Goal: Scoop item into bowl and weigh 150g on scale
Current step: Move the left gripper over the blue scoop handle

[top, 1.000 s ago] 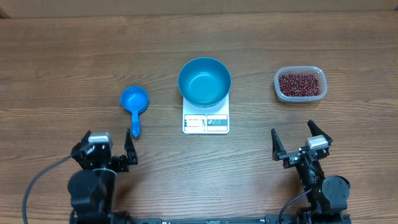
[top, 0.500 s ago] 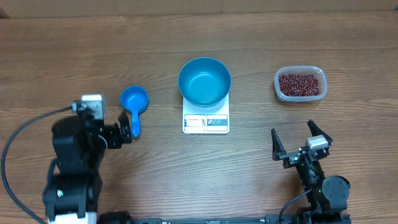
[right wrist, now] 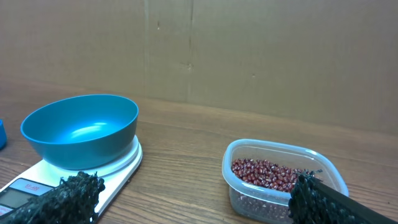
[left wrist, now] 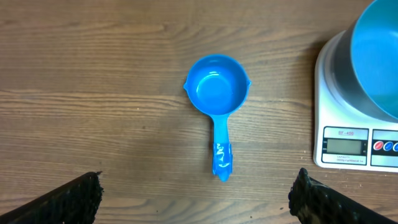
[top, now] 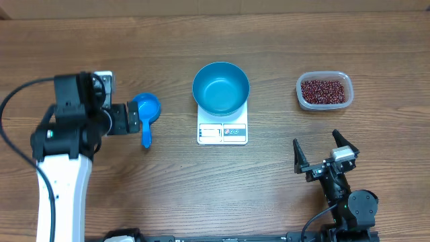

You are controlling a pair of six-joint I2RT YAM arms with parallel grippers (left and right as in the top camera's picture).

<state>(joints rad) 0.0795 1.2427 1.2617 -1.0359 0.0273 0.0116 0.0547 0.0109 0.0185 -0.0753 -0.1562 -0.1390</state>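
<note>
Beans (top: 324, 91) in tub (top: 299, 87), well beyond spread right hand (top: 315, 138).

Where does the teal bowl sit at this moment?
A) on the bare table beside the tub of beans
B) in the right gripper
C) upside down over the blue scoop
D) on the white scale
D: the bowl stands upright on the scale, whose display edge shows in front of it.
</note>
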